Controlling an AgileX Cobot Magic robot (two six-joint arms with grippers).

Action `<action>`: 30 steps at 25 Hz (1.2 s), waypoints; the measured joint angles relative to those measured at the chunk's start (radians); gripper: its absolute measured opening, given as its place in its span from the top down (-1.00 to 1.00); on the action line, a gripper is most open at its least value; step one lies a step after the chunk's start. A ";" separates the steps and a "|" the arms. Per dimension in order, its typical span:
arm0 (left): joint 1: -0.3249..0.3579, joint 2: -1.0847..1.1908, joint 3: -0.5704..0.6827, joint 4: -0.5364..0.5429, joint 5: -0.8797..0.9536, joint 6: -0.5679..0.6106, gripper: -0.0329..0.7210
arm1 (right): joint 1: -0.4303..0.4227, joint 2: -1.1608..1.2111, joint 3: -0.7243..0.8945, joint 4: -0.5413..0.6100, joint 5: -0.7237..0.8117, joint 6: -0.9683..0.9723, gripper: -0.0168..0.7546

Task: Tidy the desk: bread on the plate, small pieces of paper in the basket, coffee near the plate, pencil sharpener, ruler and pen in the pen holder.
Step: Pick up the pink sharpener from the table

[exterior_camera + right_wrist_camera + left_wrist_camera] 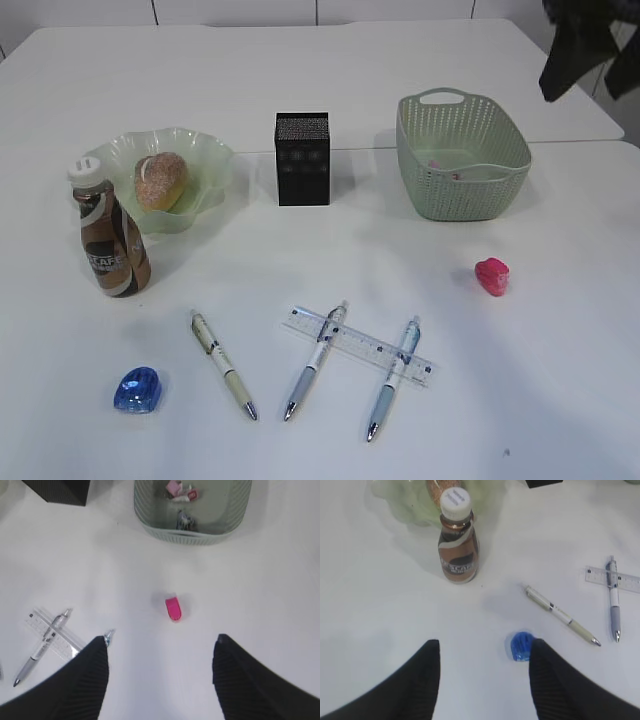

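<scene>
Bread [161,180] lies on the green plate [208,160], and the coffee bottle [112,238] stands upright just in front of it. Three pens [224,362] [315,360] [392,378] and a clear ruler [358,346] lie near the front. A blue pencil sharpener [520,646] sits beside the right finger of my open left gripper [484,649], not between the jaws. My right gripper [162,642] hangs open above the table, short of a pink piece of paper. Paper pieces [180,492] lie in the basket [190,536]. The black pen holder [303,158] stands at centre back. Only my right arm shows in the exterior view.
The basket [450,195] stands at the back right. Two of the pens cross the ruler. A table seam runs behind the pen holder, and my right gripper [590,45] hangs at the top right corner.
</scene>
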 joint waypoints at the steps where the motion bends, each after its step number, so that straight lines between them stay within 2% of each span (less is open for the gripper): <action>1: 0.000 0.000 -0.016 0.001 0.033 -0.003 -0.14 | 0.000 0.000 0.004 0.000 0.000 0.000 -0.37; 8: 0.000 0.000 -0.103 0.003 0.160 -0.006 -0.14 | 0.000 0.015 0.110 0.000 -0.004 -0.005 -0.37; 20: 0.000 -0.001 -0.111 0.007 0.287 -0.006 -0.14 | 0.022 0.232 0.108 -0.010 -0.018 -0.091 -0.37; 30: 0.000 -0.001 -0.111 0.044 0.338 -0.007 -0.14 | 0.026 0.398 0.018 -0.063 -0.033 -0.154 -0.37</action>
